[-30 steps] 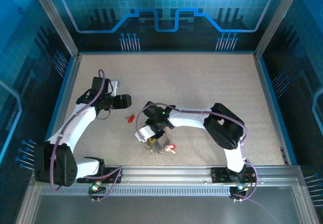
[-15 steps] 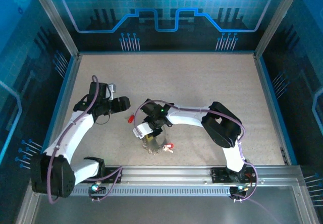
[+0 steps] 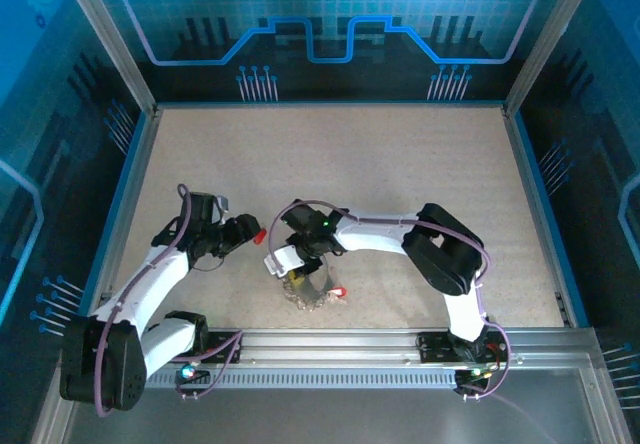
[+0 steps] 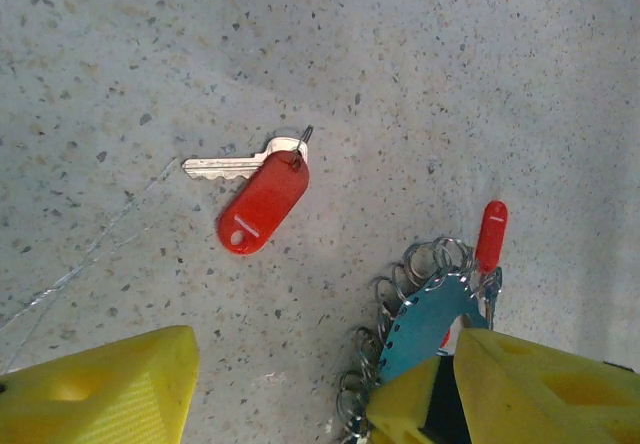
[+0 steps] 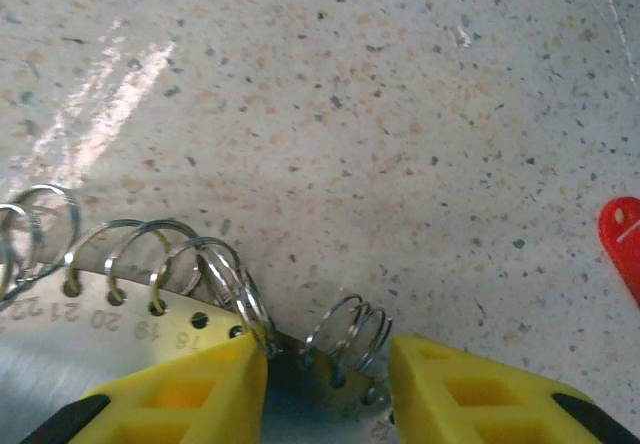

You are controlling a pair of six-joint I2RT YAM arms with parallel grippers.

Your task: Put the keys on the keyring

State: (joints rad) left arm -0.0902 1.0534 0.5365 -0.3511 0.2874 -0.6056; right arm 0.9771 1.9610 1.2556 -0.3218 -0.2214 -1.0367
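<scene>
The left pincer (image 4: 322, 364) is hovering over the speckled tabletop (image 3: 400, 164), its yellow fingers (image 4: 100, 389) spread wide with nothing between them. A loose key (image 4: 262, 202), silvery with a red plastic tag, is lying flat on the tabletop beyond those fingers, toward 11 o'clock in the left wrist view. The keyring (image 4: 430, 314), a flat grey metal piece with numbered holes, is sitting at 4 o'clock from that key, near it but apart. Small split rings (image 5: 150, 254) are crowding its rim, and a second red tag (image 4: 490, 234) is sticking out at its 1 o'clock edge. The right pincer (image 5: 325, 352) is poised on the keyring. Its fingers are standing apart on either side of the rim with a coil of wire between them, and I cannot tell whether they are pinching the metal. From above, the loose key is lying at 10 o'clock of the keyring, right at the left pincer's tip.
</scene>
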